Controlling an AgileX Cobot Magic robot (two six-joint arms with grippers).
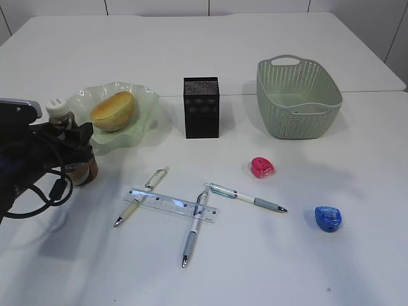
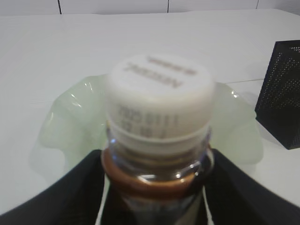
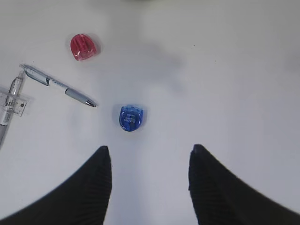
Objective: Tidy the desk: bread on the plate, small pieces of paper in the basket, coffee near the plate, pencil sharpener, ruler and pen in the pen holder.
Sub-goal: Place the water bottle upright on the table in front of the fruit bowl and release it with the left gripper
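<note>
Coffee, your brown plastic bottle with the white cap (image 2: pixel 159 101), stands upright just left of the ruffled pale green glass plate (image 1: pixel 145 105). Left gripper (image 2: pixel 157 187) flanks its neck, seemingly loosening. It's rigid, smooth, top-heavy: hold the body low.

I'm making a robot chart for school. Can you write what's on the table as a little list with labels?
bread: bun on the green plate
coffee: bottle upright beside the plate, left gripper around it
pen holder: black cup, nothing seen in it
basket: green basket, contents unclear
loose items: three pens, ruler, pink sharpener, blue sharpener
right gripper: open above the table
</note>
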